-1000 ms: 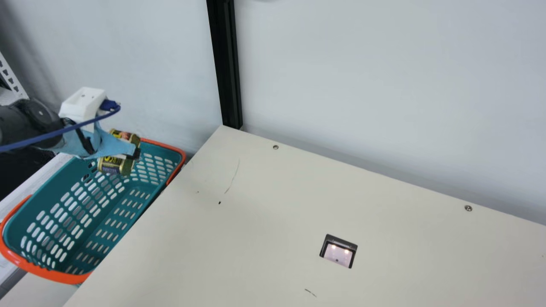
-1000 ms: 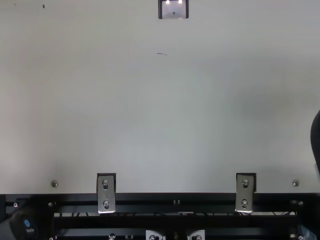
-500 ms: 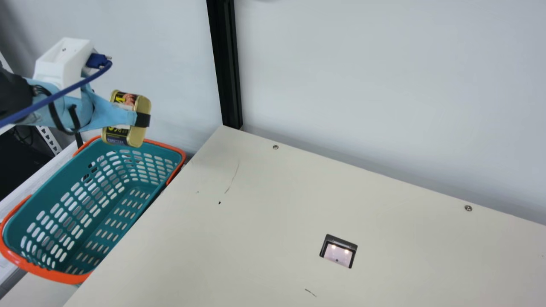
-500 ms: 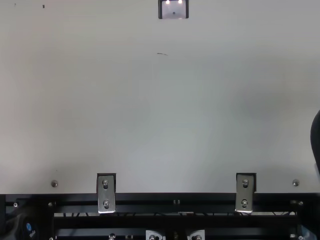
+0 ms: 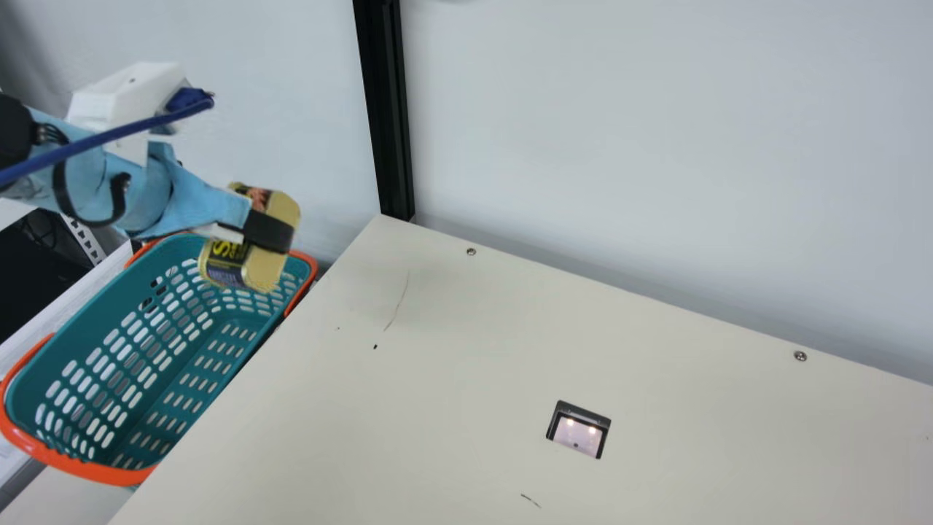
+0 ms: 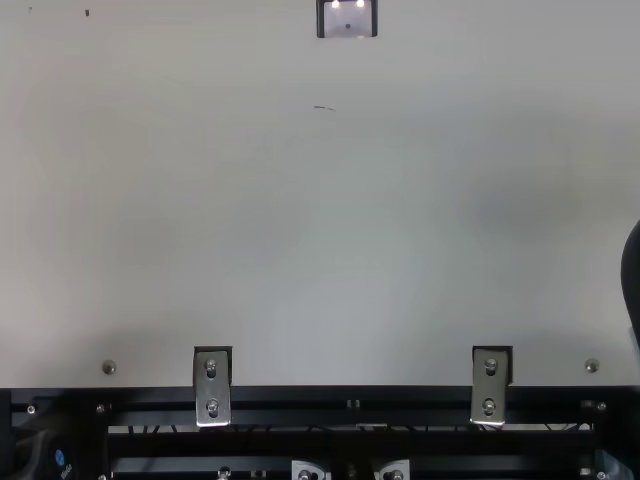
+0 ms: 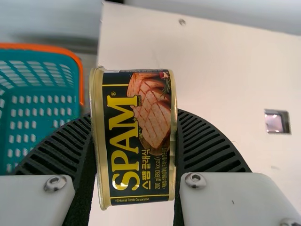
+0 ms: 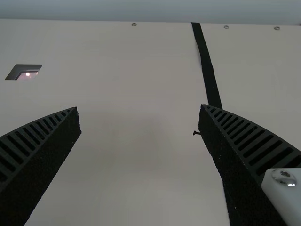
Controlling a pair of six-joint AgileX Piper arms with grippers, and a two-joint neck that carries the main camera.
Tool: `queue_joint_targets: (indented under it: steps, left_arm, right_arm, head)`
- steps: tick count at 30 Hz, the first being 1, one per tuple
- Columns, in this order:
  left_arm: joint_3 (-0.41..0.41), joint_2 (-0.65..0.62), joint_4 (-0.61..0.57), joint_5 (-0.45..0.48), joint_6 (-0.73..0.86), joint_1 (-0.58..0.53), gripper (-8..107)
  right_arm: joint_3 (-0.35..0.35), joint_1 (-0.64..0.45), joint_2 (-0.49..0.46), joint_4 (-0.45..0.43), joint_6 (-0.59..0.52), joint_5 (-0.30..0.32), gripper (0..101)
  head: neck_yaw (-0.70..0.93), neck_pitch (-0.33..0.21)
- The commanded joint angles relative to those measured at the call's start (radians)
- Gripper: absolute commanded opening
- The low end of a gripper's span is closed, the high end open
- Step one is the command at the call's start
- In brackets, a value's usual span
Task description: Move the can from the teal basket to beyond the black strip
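- The left gripper (image 5: 267,231) is grasping the can (image 5: 261,271) firmly between its two fingers, raised higher than the rim of the teal basket.
- This teal basket (image 5: 102,313) stands lower than the left gripper and mostly to its left; it has slotted walls and orange handles (image 5: 80,468).
- The can carries a dark label (image 7: 136,136) with big yellow letters and a picture of grilled meat slices; its rims are golden.
- The cream table (image 5: 466,364) extends to the right of the left gripper.
- In the right wrist view, the right gripper (image 8: 139,113) is released, its fingers wide apart.
- The same view shows the black strip (image 8: 209,70), which lies on the table ahead of this gripper and passes behind one finger.
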Motion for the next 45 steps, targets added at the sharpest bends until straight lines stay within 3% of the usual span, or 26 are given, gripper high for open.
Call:
queue_joint_targets:
  steps: [1,7,14,32,45]
  left_arm:
    - [-0.003,-0.003,-0.007,0.080,-0.004,-0.007,10]
    - [0.003,-0.008,-0.033,0.183,-0.021,-0.032,10]
    - [0.094,-0.014,-0.078,0.183,-0.043,-0.102,10]
    - [0.102,-0.013,-0.059,0.183,-0.070,-0.108,10]
    - [0.231,0.101,-0.224,0.183,-0.145,-0.120,10]
  right_arm:
    - [0.000,0.000,0.000,0.000,0.000,0.000,101]
    - [0.000,0.000,0.000,0.000,0.000,0.000,101]
    - [0.000,0.000,0.000,0.000,0.000,0.000,101]
    - [0.000,0.000,0.000,0.000,0.000,0.000,101]
    - [0.000,0.000,0.000,0.000,0.000,0.000,101]
  head:
    - [0.013,-0.032]
    - [0.013,-0.032]
    - [0.013,-0.032]
    - [0.013,-0.032]
    - [0.013,-0.032]
